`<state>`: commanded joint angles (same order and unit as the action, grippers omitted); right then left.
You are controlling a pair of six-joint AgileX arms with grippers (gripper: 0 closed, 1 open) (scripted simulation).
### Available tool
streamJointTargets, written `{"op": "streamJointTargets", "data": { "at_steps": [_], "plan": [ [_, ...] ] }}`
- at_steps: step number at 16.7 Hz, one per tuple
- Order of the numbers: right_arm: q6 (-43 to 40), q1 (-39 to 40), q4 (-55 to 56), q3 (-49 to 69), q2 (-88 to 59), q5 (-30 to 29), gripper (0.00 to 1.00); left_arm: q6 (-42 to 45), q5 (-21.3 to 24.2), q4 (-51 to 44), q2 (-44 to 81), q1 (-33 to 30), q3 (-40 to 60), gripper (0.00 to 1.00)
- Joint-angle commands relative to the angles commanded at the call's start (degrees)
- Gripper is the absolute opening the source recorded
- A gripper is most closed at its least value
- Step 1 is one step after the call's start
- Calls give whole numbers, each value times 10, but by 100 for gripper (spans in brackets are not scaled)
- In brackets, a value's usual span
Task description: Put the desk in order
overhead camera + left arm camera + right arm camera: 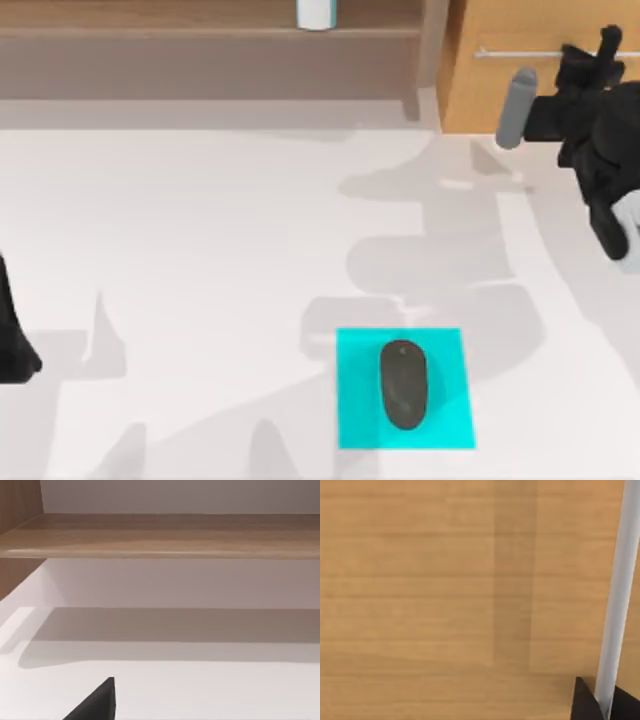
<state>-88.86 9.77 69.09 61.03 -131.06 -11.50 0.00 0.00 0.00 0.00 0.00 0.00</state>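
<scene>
A: Right tool is up at the far right corner of the counter, at the drawer unit. In the right wrist view two dark fingertips sit either side of the silver handle, so the tool looks closed around the bar, or very nearly. Contact itself I cannot confirm.

B: Left tool?

A: Left arm is parked at the left edge of the counter. The left wrist view catches one dark tip low in frame; spread or pressed together, I cannot tell.

B: How will the drawer handle?

A: My guess: stiff wooden box on runners, some weight, moves in one straight line only. The bar is thin, smooth metal, likely slippery, so grip it mid-span and pull square to the drawer front. An off-axis pull could slide the fingers along the bar.

B: What else is out?

A: Top view has a dark mouse lying on a cyan mat near the front of the counter, a white cup on the brown shelf, and a grey cylinder that is part of the right arm. The left wrist view gives the shelf's top and front edge and the bare counter below it. The right wrist view gives the close drawer front and the bar.
</scene>
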Motion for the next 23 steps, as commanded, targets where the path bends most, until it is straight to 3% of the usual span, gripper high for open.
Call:
{"op": "streamJointTargets", "data": {
  "at_steps": [6,19,23],
  "plan": [
    [0,-3,-12,22,-8,2,0,0,0,0,0,0,0,100],
    [0,-3,-12,22,-8,2,98,0,0,0,0,0,0,100],
    [0,-3,-12,22,-8,2,100,0,0,0,0,0,0,100]
  ]
}}
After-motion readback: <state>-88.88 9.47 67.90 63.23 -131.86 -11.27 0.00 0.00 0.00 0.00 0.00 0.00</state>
